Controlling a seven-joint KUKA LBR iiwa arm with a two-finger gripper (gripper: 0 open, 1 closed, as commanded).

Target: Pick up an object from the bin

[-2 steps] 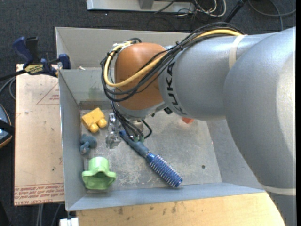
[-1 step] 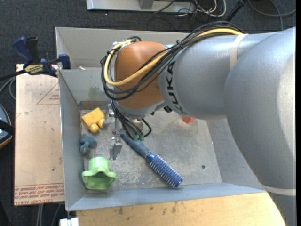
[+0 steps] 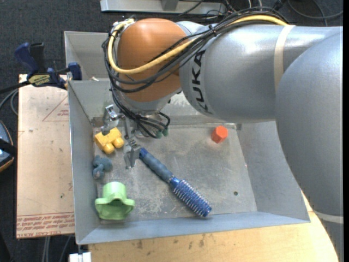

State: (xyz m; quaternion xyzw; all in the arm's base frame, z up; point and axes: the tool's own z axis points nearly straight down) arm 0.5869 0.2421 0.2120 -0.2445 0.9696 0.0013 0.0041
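My gripper (image 3: 120, 138) hangs under the orange dome over the left part of the bin, its fingers open. One fingertip (image 3: 131, 153) stands just left of the handle end of a blue brush (image 3: 175, 183), which lies slanting toward the front. The other fingertip (image 3: 107, 123) is just above a small yellow toy (image 3: 109, 140) lying by the left wall. The yellow toy sits roughly between the two fingers, and nothing is lifted. A small grey-blue lump (image 3: 100, 167) lies just in front of the yellow toy.
A light green plastic piece (image 3: 113, 202) lies in the front left corner. A small orange-red block (image 3: 219, 134) sits near the back wall at the right. The big grey arm covers the bin's back right.
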